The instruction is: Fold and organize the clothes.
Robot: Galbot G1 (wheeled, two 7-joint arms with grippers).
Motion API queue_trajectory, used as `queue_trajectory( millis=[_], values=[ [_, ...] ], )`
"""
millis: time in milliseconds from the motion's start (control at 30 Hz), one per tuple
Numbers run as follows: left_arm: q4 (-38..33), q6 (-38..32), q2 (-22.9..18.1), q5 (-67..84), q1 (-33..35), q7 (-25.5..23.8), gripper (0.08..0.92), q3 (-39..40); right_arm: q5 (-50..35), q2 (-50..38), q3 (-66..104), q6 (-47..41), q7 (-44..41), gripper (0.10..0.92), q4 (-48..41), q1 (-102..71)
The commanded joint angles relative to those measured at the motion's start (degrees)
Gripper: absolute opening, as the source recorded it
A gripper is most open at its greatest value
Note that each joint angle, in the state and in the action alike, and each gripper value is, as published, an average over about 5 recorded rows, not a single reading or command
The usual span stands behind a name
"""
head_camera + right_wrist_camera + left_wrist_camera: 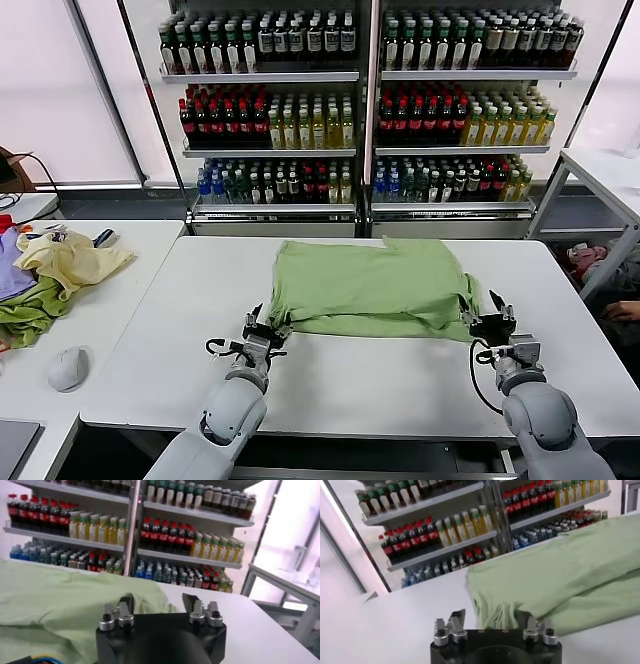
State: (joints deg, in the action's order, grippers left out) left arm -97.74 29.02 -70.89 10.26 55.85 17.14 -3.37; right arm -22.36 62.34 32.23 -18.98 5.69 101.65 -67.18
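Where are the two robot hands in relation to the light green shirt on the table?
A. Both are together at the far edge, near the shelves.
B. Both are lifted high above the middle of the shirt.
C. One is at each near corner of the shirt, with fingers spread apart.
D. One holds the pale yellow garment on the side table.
C: the left hand and the right hand sit open at the two near corners of the light green shirt.

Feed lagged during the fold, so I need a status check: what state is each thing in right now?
light green shirt: folded over, lying flat on the white table.
left pincer: open, at the shirt's near left corner.
right pincer: open, at the shirt's near right corner.
pile of other garments: crumpled on the side table.
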Motion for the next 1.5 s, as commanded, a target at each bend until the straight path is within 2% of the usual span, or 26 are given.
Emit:
queue_trajectory(
  millis=[33, 100, 167, 333, 867, 1000, 1167, 1500],
  values=[
    [1.61, 1.14, -0.05, 3.36, -1.56, 0.04, 0.786, 0.22, -4.57, -0.16, 2.17, -5.84, 1.60, 0.820, -1.82, -1.08],
    [2.22, 1.36, -0.18, 3.96, -2.39, 0.01, 0.813, 0.63, -5.40, -0.12, 1.24, -7.69, 1.94, 0.822, -2.86, -0.31],
    [2.34, 1.70, -0.36, 4.50, -2.80, -0.01, 0.797, 1.01, -6.54, 0.02, 0.28, -9.04, 2.48, 0.823, -3.50, 0.48],
    [1.76, 2.49, -0.63, 5.23, -2.82, -0.04, 0.675, 1.90, -9.03, 0.44, -2.05, -11.02, 4.05, 0.797, -4.53, 1.83],
    [1.60, 4.42, 0.18, 6.80, -1.44, 1.39, 0.208, 2.16, -8.46, -0.40, -4.51, -10.05, 2.34, 0.345, -2.78, 0.68],
    [0.56, 4.40, 0.60, 6.85, -0.69, 1.38, 0.117, 1.85, -8.34, -0.78, -4.36, -9.73, 1.64, 0.236, -1.68, -0.01],
    [-3.43, 4.41, 1.72, 6.88, 2.21, 1.27, 0.100, 0.96, -7.69, -1.95, -2.87, -9.79, 0.62, 0.168, 2.19, -3.26],
    [-18.68, 4.36, 6.23, 5.70, 15.35, 1.34, 0.100, -1.97, -7.44, -5.00, 3.00, -10.14, -0.50, 0.166, 13.90, -16.90]
  ],
)
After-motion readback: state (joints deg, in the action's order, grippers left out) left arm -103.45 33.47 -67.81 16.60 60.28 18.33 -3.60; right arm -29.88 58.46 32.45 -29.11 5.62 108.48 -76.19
